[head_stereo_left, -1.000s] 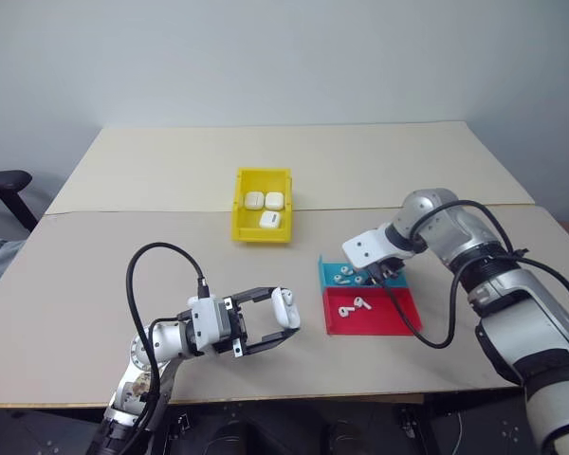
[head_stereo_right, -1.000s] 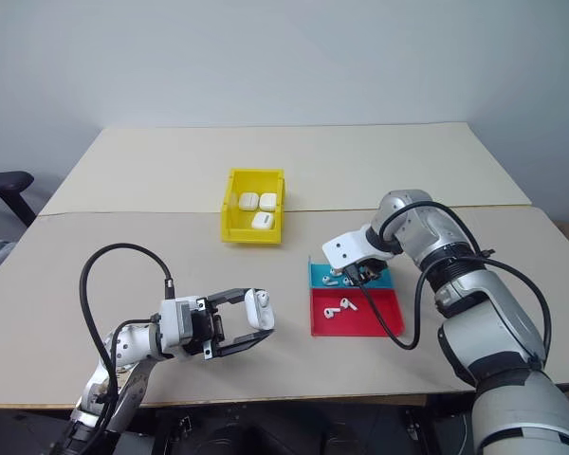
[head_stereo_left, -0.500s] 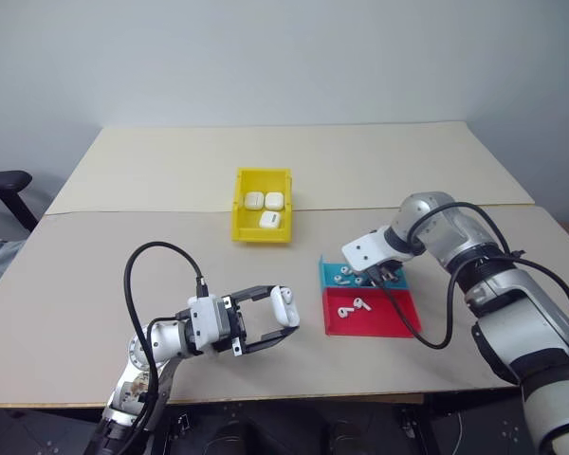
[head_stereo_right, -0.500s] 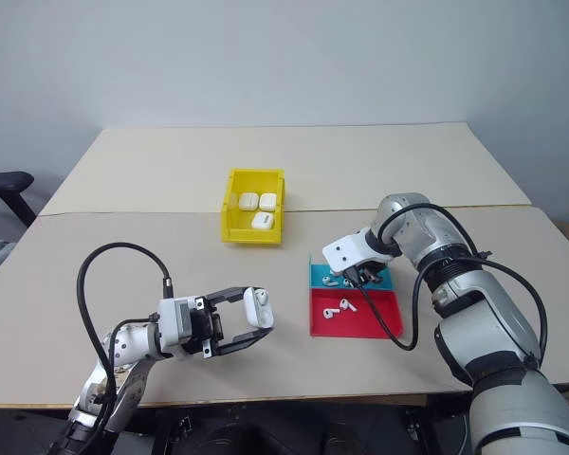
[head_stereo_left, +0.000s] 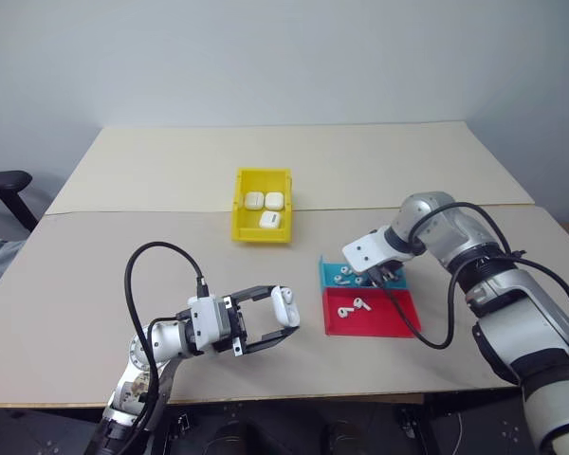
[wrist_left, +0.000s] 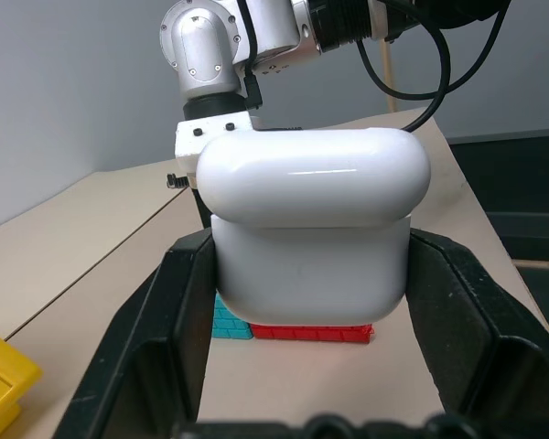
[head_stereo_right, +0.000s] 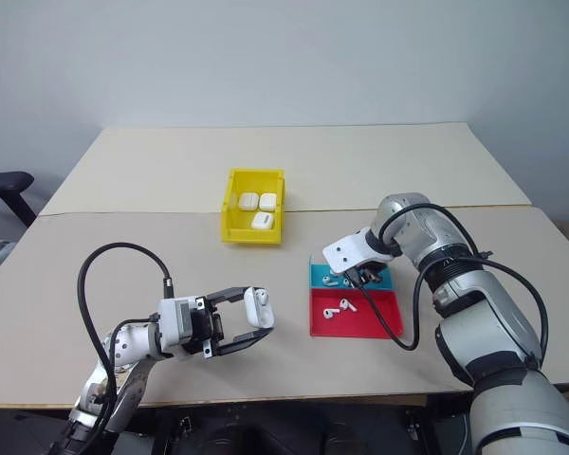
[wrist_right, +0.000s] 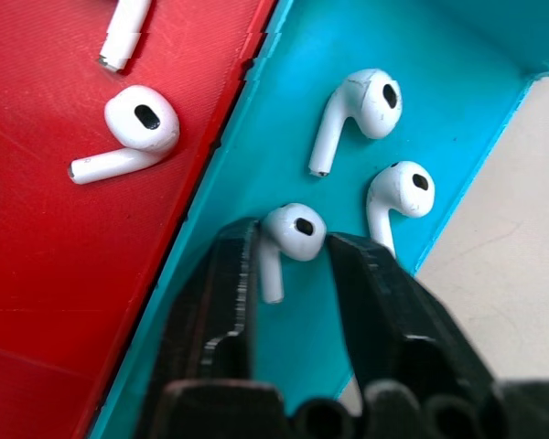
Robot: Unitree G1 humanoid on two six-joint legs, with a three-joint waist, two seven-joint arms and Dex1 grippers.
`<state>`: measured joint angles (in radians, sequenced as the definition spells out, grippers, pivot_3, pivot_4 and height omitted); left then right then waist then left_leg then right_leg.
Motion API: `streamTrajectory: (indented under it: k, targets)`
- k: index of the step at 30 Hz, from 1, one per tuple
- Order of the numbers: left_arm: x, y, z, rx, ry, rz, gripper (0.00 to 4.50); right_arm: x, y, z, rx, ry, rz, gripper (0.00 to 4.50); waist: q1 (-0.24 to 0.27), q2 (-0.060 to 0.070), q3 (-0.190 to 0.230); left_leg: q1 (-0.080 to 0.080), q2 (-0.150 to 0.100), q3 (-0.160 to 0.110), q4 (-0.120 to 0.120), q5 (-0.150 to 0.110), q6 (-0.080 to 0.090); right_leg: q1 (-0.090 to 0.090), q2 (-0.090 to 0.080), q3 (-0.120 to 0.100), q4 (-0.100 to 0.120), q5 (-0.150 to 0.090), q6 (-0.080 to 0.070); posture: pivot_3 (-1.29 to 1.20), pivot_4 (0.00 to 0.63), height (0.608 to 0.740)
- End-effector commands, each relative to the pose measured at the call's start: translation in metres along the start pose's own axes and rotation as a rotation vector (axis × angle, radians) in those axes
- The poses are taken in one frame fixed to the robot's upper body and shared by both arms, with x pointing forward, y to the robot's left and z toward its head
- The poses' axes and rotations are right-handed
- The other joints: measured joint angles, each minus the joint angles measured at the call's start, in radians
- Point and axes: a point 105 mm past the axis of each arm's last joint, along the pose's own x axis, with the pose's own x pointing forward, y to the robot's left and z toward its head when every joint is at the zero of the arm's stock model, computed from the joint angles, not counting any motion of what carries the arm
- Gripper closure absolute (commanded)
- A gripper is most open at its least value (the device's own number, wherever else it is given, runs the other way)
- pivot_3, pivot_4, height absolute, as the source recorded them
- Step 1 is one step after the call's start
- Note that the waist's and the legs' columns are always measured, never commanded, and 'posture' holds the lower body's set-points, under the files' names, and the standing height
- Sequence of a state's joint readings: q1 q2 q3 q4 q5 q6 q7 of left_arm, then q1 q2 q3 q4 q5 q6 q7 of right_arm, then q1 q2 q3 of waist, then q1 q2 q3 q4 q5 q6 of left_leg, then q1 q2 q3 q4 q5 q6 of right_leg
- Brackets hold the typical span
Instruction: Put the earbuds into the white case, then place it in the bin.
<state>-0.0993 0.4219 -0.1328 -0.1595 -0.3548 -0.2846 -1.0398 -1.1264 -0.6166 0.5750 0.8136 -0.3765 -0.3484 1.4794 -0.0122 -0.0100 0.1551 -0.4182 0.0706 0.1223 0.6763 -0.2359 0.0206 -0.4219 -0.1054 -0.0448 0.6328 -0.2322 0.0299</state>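
Fingers of the right gripper [wrist_right: 288, 265]: two black fingers [wrist_right: 221, 302] set either side of one earbud [wrist_right: 291, 232] in the blue half of the tray [wrist_right: 494, 82], close against its head; whether they have clamped it cannot be told. Two more earbuds [wrist_right: 359, 105] lie loose in the blue half just beside it; another two lie in the red half.

Left gripper [wrist_left: 311, 274]: closed on a white case [wrist_left: 311, 229], lid open, held above the near table [head_stereo_left: 76, 284], well apart from the tray.

Bin [head_stereo_left: 263, 230]: yellow, farther back on the table near the seam, holding three white cases [head_stereo_left: 265, 201].

Tray in the head views [head_stereo_left: 372, 318]: right of the held case, blue half behind red.
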Motion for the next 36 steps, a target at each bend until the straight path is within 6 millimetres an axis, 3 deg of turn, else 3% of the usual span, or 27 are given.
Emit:
streamTrajectory:
  k: [1,9,12,23,26,30,33,36]
  targets:
    - [0.003,0.001,0.011,0.054,-0.034,-0.006,1.72,-0.007,-0.001,-0.001,-0.017,-0.003,-0.023,2.95,0.000,0.000,0.000,0.000,0.000,0.000,0.000,0.000,0.000,0.000,0.000,0.000,0.000,0.000,0.000,0.00,0.150,0.740]
    - [0.004,0.002,0.011,0.055,-0.040,-0.005,1.72,-0.006,-0.001,-0.005,-0.010,0.023,-0.029,2.95,0.000,0.000,0.000,0.000,0.000,0.000,0.000,0.000,0.000,0.000,0.000,0.000,0.000,0.000,0.000,0.00,0.150,0.740]
    - [0.004,0.002,0.011,0.057,-0.041,-0.005,1.72,-0.007,0.001,-0.004,-0.019,0.014,-0.016,3.45,0.000,0.000,0.000,0.000,0.000,0.000,0.000,0.000,0.000,0.000,0.000,0.000,0.000,0.000,0.000,0.00,0.150,0.740]
    - [0.007,0.005,0.013,0.060,-0.056,-0.003,1.72,-0.013,-0.003,-0.001,0.013,-0.018,-0.068,3.45,0.000,0.000,0.000,0.000,0.000,0.000,0.000,0.000,0.000,0.000,0.000,0.000,0.000,0.000,0.000,0.00,0.150,0.740]
    - [0.011,0.011,0.019,0.063,-0.097,0.016,1.72,-0.036,-0.013,0.003,0.060,-0.079,-0.174,3.45,0.002,0.000,0.000,0.000,0.000,0.000,0.000,0.000,0.000,0.000,0.000,0.000,0.000,0.000,0.000,0.00,0.150,0.740]
    - [0.021,0.022,0.032,0.061,-0.171,0.031,1.72,-0.094,-0.020,0.022,0.155,-0.284,-0.428,3.45,0.010,0.000,0.000,-0.001,0.000,-0.001,0.000,0.000,0.000,0.000,0.000,0.000,0.000,0.000,0.000,0.00,0.150,0.740]
    - [0.032,0.027,0.046,0.027,-0.245,0.028,1.72,-0.145,-0.004,0.049,0.188,-0.557,-0.644,3.45,0.023,0.000,0.000,-0.002,0.000,-0.002,0.000,0.000,0.000,0.000,0.000,-0.001,-0.001,0.000,0.000,0.00,0.150,0.740]
    - [0.040,0.030,0.056,-0.008,-0.301,0.016,1.72,-0.177,0.019,0.072,0.275,-0.787,-0.733,3.45,0.025,0.000,0.000,-0.002,0.000,-0.002,0.001,0.000,0.000,0.001,0.000,-0.002,-0.001,0.000,0.000,0.00,0.150,0.740]
